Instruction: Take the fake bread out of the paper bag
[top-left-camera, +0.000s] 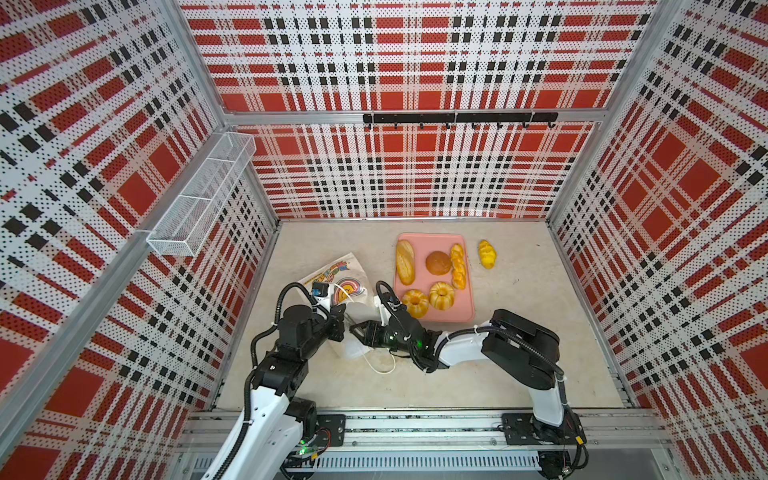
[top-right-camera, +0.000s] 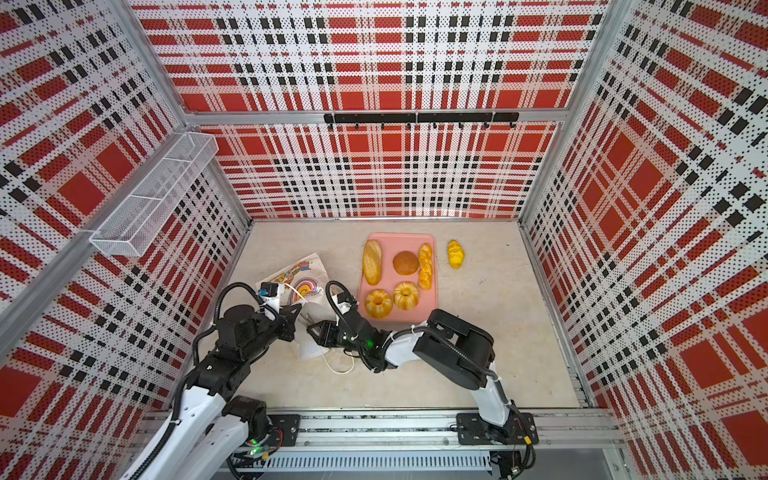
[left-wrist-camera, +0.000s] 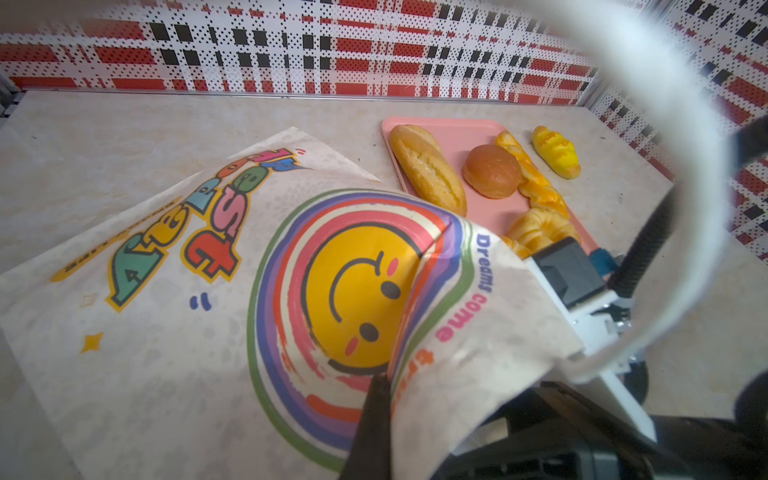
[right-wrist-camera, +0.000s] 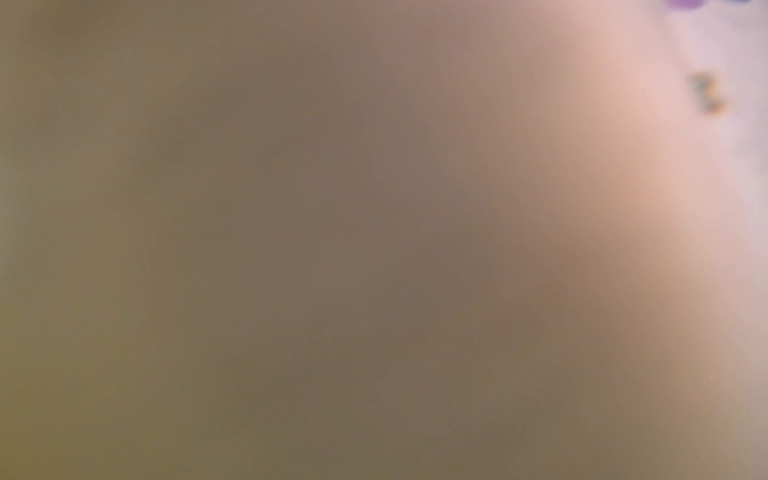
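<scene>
The white paper bag lies flat on the table, its mouth towards the arms. My left gripper is shut on the lifted upper edge of that mouth. My right gripper points into the opening; the right wrist view is only a brown blur, so its jaws do not show. Fake bread lies on the pink tray: a long loaf, a brown bun, a braided stick and two rings. A yellow croissant lies right of the tray.
A white cord handle loops on the table near the bag's mouth. A mesh basket hangs on the left wall and a black hook rail on the back wall. Plaid walls close in three sides.
</scene>
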